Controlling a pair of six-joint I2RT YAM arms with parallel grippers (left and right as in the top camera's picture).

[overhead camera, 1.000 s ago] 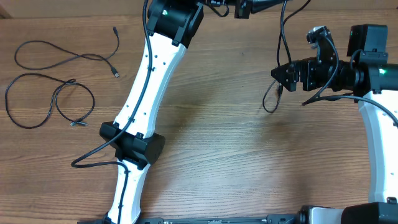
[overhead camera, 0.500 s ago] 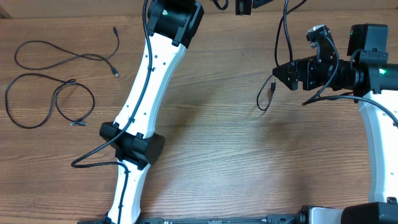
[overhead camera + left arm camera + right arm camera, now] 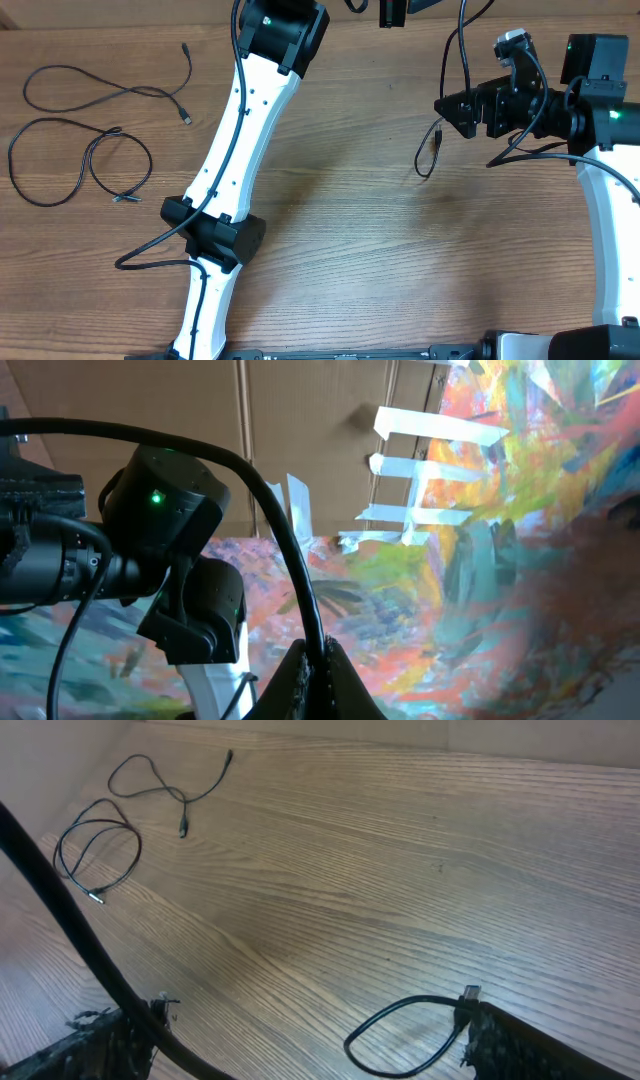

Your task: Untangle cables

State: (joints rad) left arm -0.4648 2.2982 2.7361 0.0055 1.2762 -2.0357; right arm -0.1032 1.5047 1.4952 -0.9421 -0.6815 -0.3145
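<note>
The cable (image 3: 449,55) in play hangs in the upper right of the overhead frame. It runs roughly top to bottom, from the left gripper (image 3: 400,12) at the top edge down past the tip of the right gripper (image 3: 448,105). Below that it curls into a small loop ending in a plug (image 3: 437,135).

In the left wrist view the fingers are pinched together on the strand. In the right wrist view the right fingers stand wide apart. The thick strand crosses just inside the finger at lower left, and the plug sits just beside the finger at lower right.

The right arm is the nearer one to the free end. I judge the strand lies off-centre in that open pincer, so closing calls for a sideways shift first.

Two other cables (image 3: 105,92) lie well apart on the table (image 3: 340,210), at upper left.
</note>
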